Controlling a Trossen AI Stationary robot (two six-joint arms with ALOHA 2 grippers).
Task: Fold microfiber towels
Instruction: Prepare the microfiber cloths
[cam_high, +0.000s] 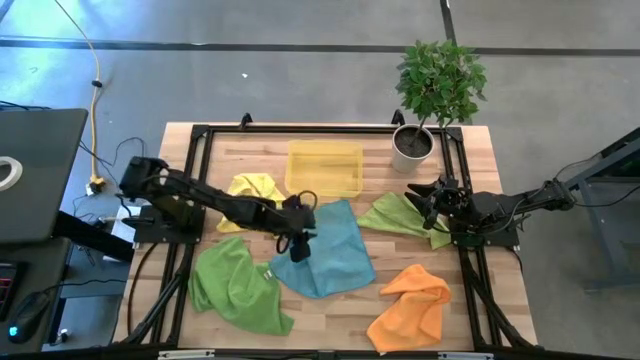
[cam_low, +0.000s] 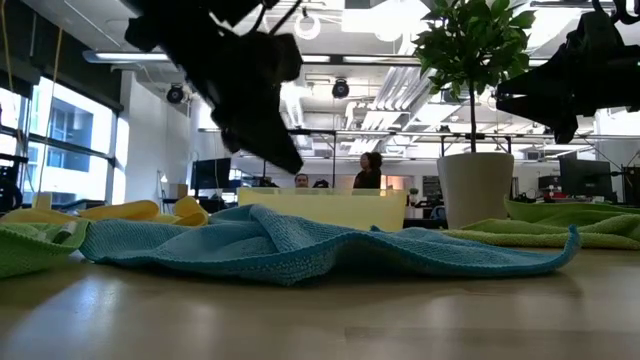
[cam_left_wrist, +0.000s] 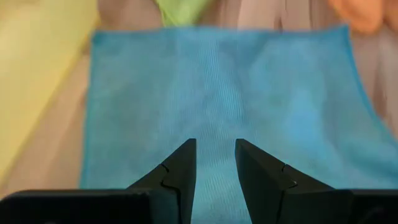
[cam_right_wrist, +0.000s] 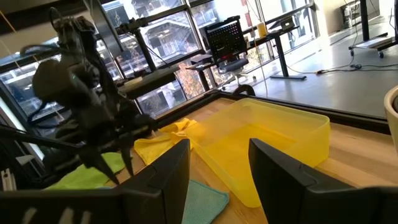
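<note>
Closest to my low camera lies the rumpled blue microfiber towel (cam_low: 300, 250), spread over the middle of the wooden table (cam_high: 480, 160), just in front of the translucent yellow plastic tray (cam_high: 323, 167), which I use as my landmark. My left gripper (cam_left_wrist: 215, 163) hangs over that blue towel's tray-side edge; its two dark fingers (cam_left_wrist: 180, 168) stand a narrow gap apart with nothing between them, and from the wrist camera I see mostly blue cloth below, apart from the tips. The crumpled yellow microfiber towel (cam_high: 252, 190) sits just left of the tray, near the left arm. One green microfiber towel (cam_high: 235, 285) lies bunched well in front and to the left of the tray, touching the blue towel's corner. The second green microfiber towel (cam_high: 400, 215) lies to the right of the tray, under my right gripper (cam_right_wrist: 217, 168), whose fingers are spread fairly wide and empty, pointing back toward the tray. The orange microfiber towel (cam_high: 412, 300) is heaped far in front and to the right of the tray. A potted green plant in a white pot (cam_high: 425, 100) stands just right of the tray's far corner.
</note>
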